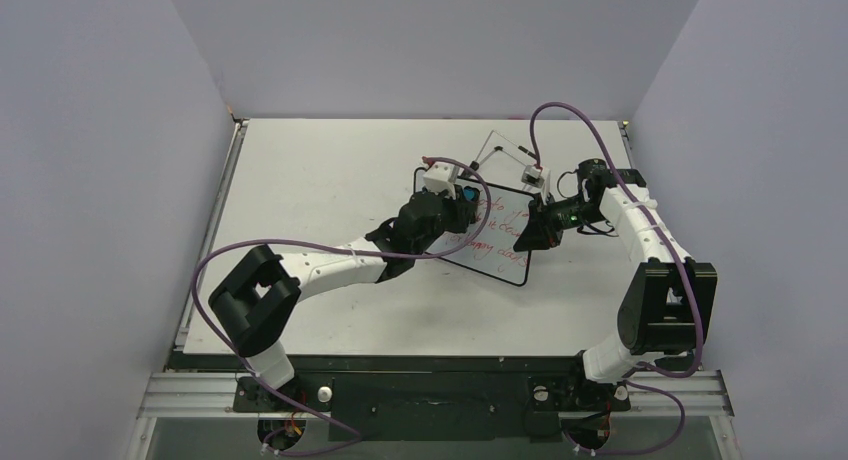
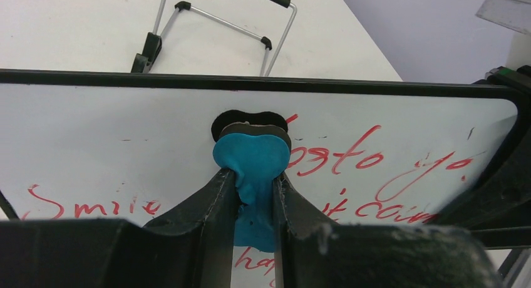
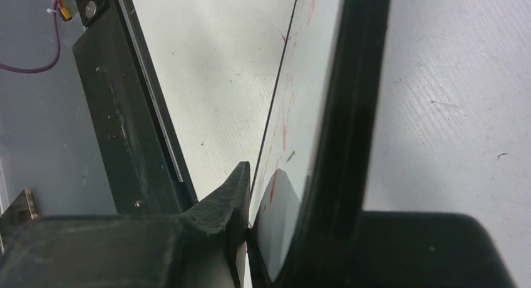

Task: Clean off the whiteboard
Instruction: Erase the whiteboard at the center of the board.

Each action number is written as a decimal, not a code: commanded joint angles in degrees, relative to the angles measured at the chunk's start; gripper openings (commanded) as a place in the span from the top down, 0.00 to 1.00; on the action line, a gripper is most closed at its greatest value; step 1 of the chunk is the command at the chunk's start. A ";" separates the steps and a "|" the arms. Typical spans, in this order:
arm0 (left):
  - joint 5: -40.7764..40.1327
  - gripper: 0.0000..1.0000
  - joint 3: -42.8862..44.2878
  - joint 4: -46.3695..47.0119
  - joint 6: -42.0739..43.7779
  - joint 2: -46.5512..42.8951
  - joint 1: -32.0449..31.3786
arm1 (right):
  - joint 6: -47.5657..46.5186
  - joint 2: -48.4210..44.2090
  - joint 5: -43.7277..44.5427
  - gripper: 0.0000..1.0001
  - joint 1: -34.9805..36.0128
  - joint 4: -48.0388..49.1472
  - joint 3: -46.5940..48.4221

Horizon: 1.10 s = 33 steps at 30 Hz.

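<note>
From nine o'clock the left gripper (image 2: 253,185) is pinching a blue eraser (image 2: 252,153) in narrow jaws and pressing it onto the whiteboard (image 2: 113,131), probably so the pad can rub the ink. The board is sitting mid-table, at six o'clock of the wire stand (image 1: 505,148), with its upper left looking clean and red handwriting crossing the rest. At three o'clock the right gripper (image 3: 282,194) is clamping the board's black rim in narrow jaws, likely steadying it.

Wire easel (image 2: 226,24) crowds the whiteboard's (image 2: 125,144) far side; table's (image 1: 320,180) left half lies open.
</note>
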 commanded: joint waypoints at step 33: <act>-11.24 1.00 11.40 -1.99 -1.51 1.02 -4.12 | -7.10 0.05 1.79 1.00 3.00 -6.23 0.85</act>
